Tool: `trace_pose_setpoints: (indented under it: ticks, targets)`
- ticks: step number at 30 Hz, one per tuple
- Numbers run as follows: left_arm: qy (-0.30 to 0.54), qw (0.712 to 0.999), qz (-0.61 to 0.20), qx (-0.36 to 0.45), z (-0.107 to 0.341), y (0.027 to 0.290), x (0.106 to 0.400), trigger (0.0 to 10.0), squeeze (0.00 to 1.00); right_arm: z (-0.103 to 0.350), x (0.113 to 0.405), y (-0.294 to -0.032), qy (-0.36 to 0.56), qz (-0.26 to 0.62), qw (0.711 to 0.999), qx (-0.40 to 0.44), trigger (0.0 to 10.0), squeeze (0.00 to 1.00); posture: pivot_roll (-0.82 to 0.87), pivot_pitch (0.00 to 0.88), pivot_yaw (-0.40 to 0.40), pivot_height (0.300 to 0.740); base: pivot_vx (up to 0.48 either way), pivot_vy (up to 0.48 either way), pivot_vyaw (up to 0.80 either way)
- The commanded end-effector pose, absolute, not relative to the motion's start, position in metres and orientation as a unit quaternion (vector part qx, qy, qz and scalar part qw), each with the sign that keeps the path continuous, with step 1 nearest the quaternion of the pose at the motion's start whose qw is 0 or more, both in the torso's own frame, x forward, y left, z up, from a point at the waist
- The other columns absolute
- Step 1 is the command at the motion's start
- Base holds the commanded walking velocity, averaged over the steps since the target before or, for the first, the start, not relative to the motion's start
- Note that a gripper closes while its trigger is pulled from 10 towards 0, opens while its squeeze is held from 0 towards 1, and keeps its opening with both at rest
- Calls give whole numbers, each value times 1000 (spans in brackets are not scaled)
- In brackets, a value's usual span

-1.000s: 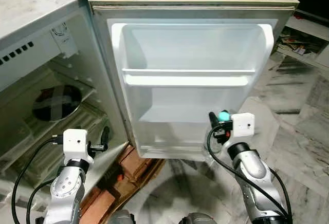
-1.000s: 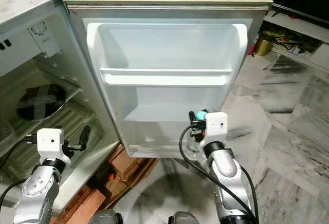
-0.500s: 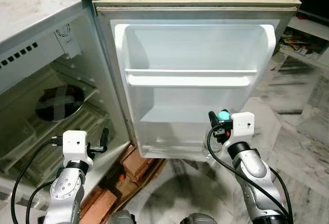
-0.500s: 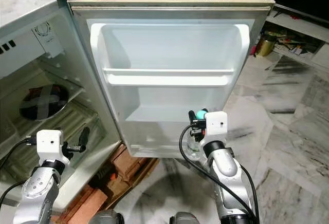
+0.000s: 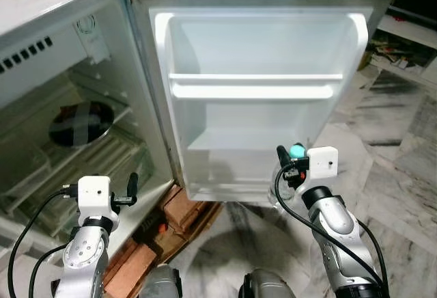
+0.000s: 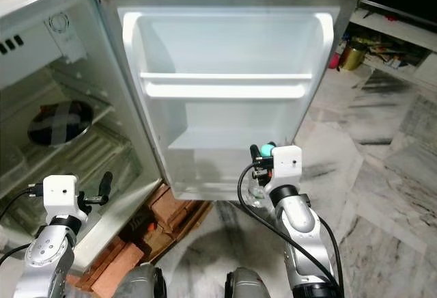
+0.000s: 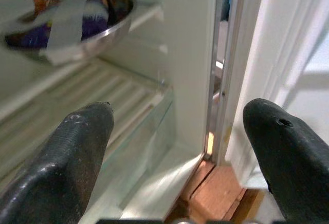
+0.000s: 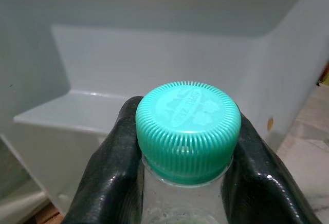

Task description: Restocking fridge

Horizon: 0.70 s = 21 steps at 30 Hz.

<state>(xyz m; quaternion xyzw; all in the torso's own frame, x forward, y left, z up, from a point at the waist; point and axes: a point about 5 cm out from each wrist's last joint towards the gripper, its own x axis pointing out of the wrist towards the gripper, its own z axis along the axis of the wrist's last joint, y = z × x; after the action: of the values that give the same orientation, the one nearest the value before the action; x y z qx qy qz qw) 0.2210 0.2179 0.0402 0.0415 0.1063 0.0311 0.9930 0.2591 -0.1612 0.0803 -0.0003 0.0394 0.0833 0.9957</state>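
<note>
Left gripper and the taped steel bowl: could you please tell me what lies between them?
Bare ribbed fridge shelf between the left gripper and bowl, in the left wrist view.

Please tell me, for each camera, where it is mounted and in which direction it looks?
Head stereo pair: looks down at the open fridge door; both arms show, left gripper and right gripper.
Left wrist: looks between its open fingers into the fridge at a taped bowl.
Right wrist: fingers clamp a bottle before the door shelf.
Shared: bowl and bottle also show from the head.
</note>
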Motion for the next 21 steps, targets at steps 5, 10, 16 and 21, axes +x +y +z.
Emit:
trace_pose_setpoints:
  ticks: [5,10,16,21]
  targets:
    - [117,992,37,44,39,224,215,10000,0,89,260,-164,18,79,997,-3,10000,0,-33,96,-14,651,0,0,0]
    - [116,992,36,44,39,223,216,10000,0,90,260,-163,17,81,997,-5,10000,0,-39,118,-9,651,0,0,0]
    - [114,992,38,44,41,223,217,10000,0,92,263,-165,14,81,997,-8,10000,0,-35,118,-4,643,0,0,0]
    - [112,992,37,47,43,223,218,10000,0,95,267,-161,6,86,996,-7,10000,0,-36,120,3,615,0,0,0]
